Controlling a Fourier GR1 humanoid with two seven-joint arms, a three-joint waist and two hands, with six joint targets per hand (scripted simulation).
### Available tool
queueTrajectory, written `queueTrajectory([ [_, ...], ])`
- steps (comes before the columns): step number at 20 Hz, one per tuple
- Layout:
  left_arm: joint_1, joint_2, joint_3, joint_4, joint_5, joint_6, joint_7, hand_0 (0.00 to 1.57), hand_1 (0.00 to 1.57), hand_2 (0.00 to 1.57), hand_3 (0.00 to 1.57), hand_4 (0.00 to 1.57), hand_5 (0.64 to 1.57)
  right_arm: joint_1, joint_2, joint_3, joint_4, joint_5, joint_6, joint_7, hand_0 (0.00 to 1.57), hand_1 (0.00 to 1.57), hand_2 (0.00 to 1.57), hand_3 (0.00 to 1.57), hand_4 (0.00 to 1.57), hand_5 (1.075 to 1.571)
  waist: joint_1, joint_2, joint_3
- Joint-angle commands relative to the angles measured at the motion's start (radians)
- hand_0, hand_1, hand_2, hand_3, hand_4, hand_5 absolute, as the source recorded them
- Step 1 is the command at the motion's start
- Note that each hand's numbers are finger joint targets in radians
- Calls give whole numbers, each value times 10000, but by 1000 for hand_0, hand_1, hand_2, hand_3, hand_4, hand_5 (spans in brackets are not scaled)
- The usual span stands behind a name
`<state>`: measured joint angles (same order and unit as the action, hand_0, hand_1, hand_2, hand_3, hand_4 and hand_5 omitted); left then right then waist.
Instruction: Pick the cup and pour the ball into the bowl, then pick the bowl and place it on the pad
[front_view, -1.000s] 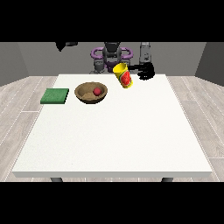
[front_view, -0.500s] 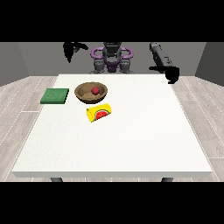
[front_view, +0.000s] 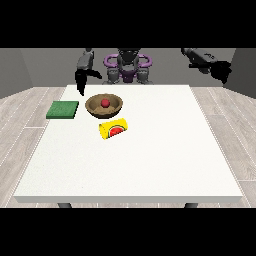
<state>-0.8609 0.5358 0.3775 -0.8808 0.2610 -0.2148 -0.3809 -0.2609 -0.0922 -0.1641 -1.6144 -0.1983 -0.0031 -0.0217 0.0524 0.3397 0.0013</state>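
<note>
A brown bowl (front_view: 104, 105) stands on the white table (front_view: 150, 160) with a red ball (front_view: 105, 102) inside it. A yellow cup (front_view: 113, 129) with a watermelon picture lies on its side just in front of the bowl, with no hand on it. A green pad (front_view: 63, 109) lies flat to the bowl's left. The hand at the view's left (front_view: 80, 80) hangs above the table's far edge, between pad and bowl, holding nothing. The hand at the view's right (front_view: 220, 70) is raised far off beyond the table's right corner, also holding nothing.
The robot's purple and grey torso (front_view: 128, 67) stands behind the table's far edge. Bare table top spreads across the front and right.
The cup left the hand at the view's right and now lies on the table. That hand swung far out to the right. The other hand came down towards the bowl.
</note>
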Motion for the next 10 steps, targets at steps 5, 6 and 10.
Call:
queueTrajectory([
  [5,-824,1474,169,-546,270,-468,1309,0,0,0,0,0,1541,-784,-706,-1186,3454,-818,1323,-1822,0,0,0,0,332,1571,-18,311,6],
  [6,-1186,1701,201,-331,326,-344,1947,0,0,0,0,0,1544,-645,-215,-666,3542,-500,1107,-1788,0,0,0,0,315,1571,-250,13,2],
  [10,-1244,1276,-11,-1075,291,74,1828,0,0,0,0,0,1545,-1567,-476,-1182,5367,-678,1303,-2477,0,0,0,0,289,1570,50,216,4],
])
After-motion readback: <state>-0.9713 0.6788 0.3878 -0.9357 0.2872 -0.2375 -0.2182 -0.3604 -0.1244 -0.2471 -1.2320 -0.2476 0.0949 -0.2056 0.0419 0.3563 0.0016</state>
